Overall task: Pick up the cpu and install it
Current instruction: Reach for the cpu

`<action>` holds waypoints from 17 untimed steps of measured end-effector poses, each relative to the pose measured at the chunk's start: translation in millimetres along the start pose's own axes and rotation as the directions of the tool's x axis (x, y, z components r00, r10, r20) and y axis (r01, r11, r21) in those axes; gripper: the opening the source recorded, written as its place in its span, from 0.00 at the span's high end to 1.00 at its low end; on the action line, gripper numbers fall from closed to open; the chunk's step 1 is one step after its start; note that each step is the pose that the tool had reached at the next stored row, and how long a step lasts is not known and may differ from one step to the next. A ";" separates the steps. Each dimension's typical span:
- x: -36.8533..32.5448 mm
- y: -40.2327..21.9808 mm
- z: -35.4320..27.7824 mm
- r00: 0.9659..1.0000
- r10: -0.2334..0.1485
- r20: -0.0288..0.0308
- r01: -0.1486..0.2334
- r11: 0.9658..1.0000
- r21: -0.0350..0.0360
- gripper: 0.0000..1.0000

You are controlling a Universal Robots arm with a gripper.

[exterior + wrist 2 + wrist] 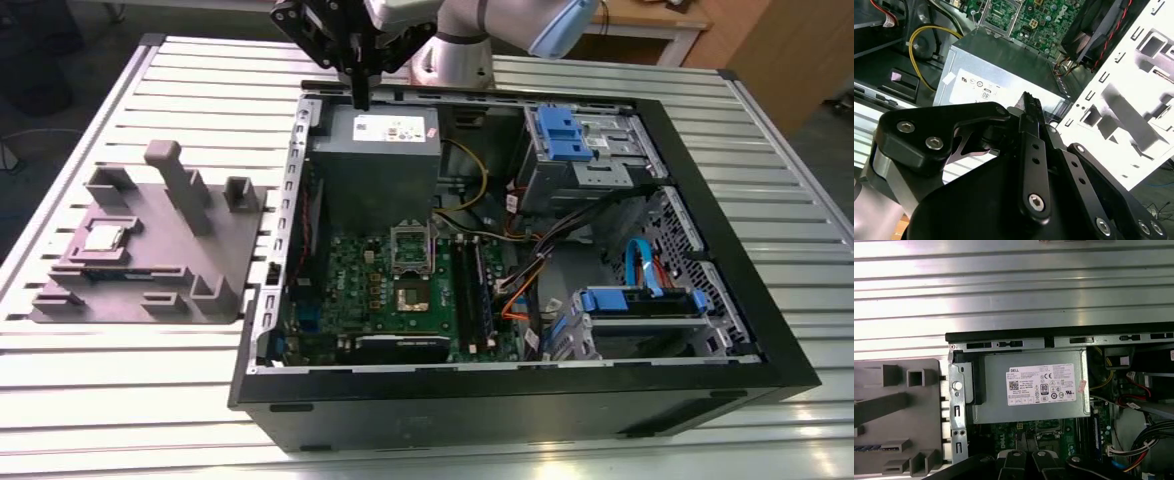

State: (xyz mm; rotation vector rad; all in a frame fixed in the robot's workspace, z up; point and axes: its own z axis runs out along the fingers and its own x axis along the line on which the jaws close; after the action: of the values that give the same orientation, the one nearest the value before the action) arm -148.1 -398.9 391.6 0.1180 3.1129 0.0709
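While the hand [360, 100] is clenched and empty above the power supply [378, 160], the cpu [107, 237] is seen resting on the grey fixture [220, 255], on the table [120, 400], beside the computer case [534, 405].

You have a counter [120, 400] of pale metal slats running crosswise in the exterior view, and two things sit directly on it. An open black computer case [507, 405] lies on its side over the middle and the exterior view's right, its inside facing up. Just beside it, towards the exterior view's left, a grey moulded holder block [234, 240] rests flat on the slats, though you cannot tell whether its edge touches the case wall.
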 end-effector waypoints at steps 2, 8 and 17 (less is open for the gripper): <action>0.6 -0.1 0.0 1.000 0.000 0.000 0.000 1.000 0.000 0.90; 2.3 -0.2 0.2 1.000 0.000 0.000 0.000 1.000 0.000 0.90; 5.0 -0.4 0.4 1.000 0.000 -0.001 0.000 1.000 0.000 0.90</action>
State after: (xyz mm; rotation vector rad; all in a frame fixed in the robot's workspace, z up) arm -153.1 -399.0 391.1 0.1181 3.1135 0.0710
